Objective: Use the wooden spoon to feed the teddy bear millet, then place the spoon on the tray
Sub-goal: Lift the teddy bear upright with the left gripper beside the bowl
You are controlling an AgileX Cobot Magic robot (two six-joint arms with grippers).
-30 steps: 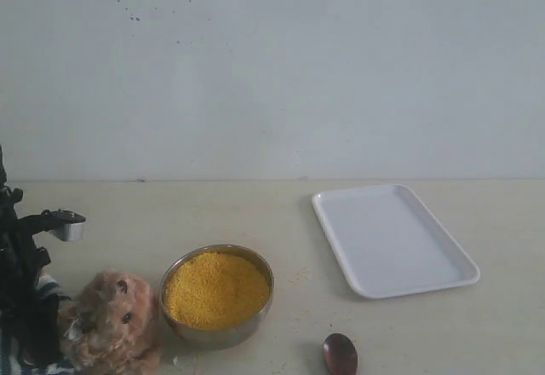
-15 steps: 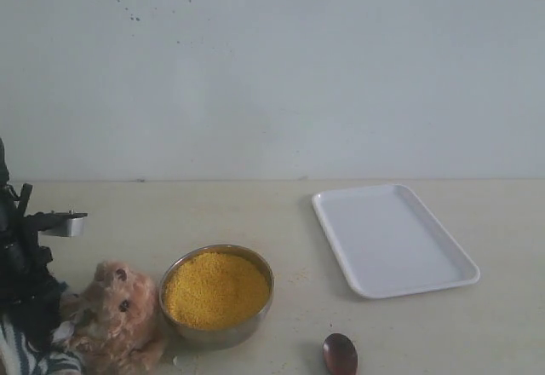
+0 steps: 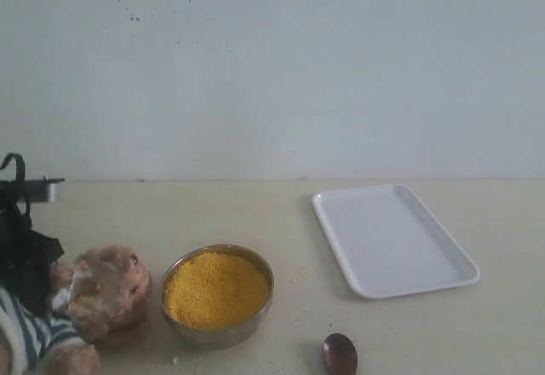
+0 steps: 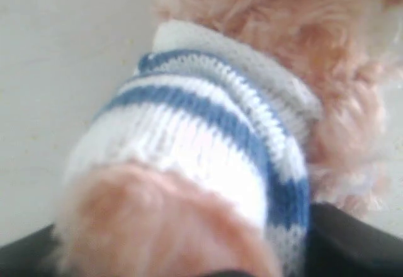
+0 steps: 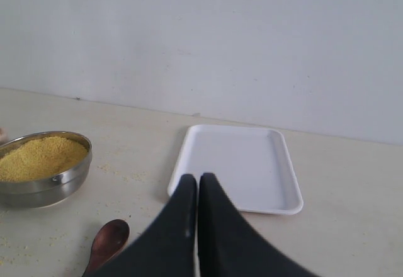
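The teddy bear lies tilted at about 8 o'clock in the exterior view. Its head is just beside the steel bowl, which sits at its 3 o'clock with the millet heaped inside. Your left gripper is at the bear's 9 o'clock, black against the striped shirt. The wooden spoon lies on the table at the bowl's 5 o'clock (only its oval end is in frame). The tray sits at the bowl's 2 o'clock, well apart from it.

In the left wrist view the bear's shirt fills the blurred picture. Dark fingers flank its body, so the jaws are partly closed and clamped on the bear.

In the right wrist view your right gripper has its jaws pressed together with nothing between them. The spoon, bowl and tray lie on the table beyond it, none touching it.
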